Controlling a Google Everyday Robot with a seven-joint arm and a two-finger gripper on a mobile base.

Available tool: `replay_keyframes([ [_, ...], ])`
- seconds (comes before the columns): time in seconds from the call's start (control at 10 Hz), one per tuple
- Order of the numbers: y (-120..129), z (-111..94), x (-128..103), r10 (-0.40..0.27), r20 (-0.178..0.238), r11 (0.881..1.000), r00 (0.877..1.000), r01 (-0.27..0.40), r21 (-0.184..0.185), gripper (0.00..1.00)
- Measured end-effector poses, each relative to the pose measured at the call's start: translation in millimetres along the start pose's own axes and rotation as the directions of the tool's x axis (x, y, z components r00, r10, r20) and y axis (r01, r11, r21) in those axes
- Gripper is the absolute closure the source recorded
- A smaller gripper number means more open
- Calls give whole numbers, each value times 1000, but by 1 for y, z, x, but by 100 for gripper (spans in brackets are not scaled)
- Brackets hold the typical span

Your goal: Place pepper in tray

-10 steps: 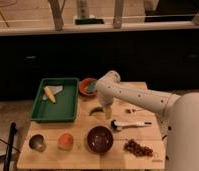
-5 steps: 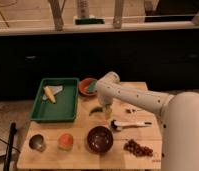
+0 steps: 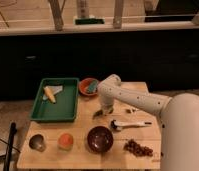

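I'm watching gripper (image 3: 100, 111) dropping down onto pepper (image 3: 96, 115), right of tray (image 3: 67, 105); cannot tell whether grasping yet; pickup seemingly starting, placement remaining

- My gripper (image 3: 100, 113) hangs low over the middle of the table (image 3: 143, 92); hours run from it.
- The pepper (image 3: 96, 115) lies right at its tip.
- The tray (image 3: 43, 118) lies at nine o'clock, a corn piece (image 3: 49, 94) in its far half.
- A small bowl (image 3: 87, 86) stands at eleven, beside the tray's far corner.
- A larger bowl (image 3: 99, 139) stands at six.
- A round fruit (image 3: 66, 140) and, farther out, a cup (image 3: 37, 142) stand at eight.
- A utensil (image 3: 129, 124) lies at four, a bunch of grapes (image 3: 138, 148) beyond it.
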Motion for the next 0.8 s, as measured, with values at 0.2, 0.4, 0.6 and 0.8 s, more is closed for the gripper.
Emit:
replay_keyframes([
  [0.2,1,0,3,-2,1,1000,1000,2,4,100],
  [0.4,1,-12,3,-16,-3,1000,1000,16,15,100],
  [0.6,-2,-38,-2,-46,-3,998,999,47,43,100],
  [0.8,-5,-63,-9,-81,-4,994,997,82,67,100],
])
